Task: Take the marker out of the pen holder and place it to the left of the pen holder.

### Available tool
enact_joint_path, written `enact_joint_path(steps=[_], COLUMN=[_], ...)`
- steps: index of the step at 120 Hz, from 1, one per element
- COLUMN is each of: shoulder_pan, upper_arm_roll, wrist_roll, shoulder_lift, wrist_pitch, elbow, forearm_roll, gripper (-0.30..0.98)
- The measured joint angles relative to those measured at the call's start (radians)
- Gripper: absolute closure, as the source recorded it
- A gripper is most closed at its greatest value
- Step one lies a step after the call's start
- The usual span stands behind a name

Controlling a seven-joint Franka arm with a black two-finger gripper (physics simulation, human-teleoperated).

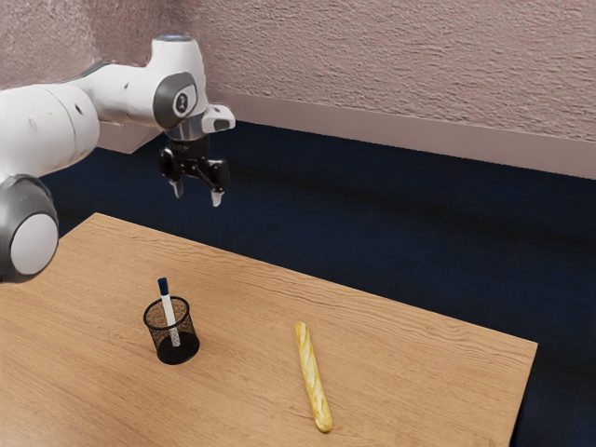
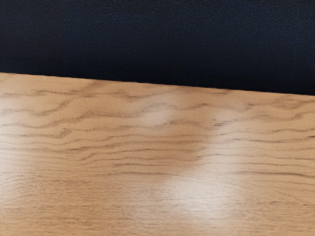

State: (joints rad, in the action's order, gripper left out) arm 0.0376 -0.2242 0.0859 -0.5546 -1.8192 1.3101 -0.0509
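Your gripper (image 1: pixel 197 194) is up in the air with its two fingers spread apart and nothing between them. Think of the exterior view as a clock with the pen holder (image 1: pixel 189 332) in the middle: the gripper is near 12 o'clock, well apart from it. The holder is a round black cup of wire net, standing up on your table (image 1: pixel 438 372). Your marker (image 1: pixel 169 312) is in that cup, a thin white stick with a dark blue cap on top. It leans, cap toward 11 or 12 o'clock; its low end is behind the net, so its tip is hard to tell. Between 3 and 4 o'clock lies a long, thin yellow bread (image 1: pixel 313 377) with pale slanting cuts. In the wrist view you see smooth tan wood with wavy brown lines and shiny pale spots, beside the dark blue, speckly floor (image 2: pixel 157 39).
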Motion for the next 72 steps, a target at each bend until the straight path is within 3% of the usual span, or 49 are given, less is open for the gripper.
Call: enact_joint_path(steps=[12, 32, 72], shoulder_pan=[-0.01, -0.011, 0.009], upper_arm_roll=[0.001, -0.011, -0.061], wrist_roll=[-0.009, -0.031, -0.073], shoulder_lift=[-0.023, 0.047, 0.227], wrist_pitch=[-0.057, -0.135, -0.203], elbow=[0.04, 0.247, 0.549], forearm_roll=[-0.08, -0.165, -0.181], gripper=[0.0, 0.0, 0.0])
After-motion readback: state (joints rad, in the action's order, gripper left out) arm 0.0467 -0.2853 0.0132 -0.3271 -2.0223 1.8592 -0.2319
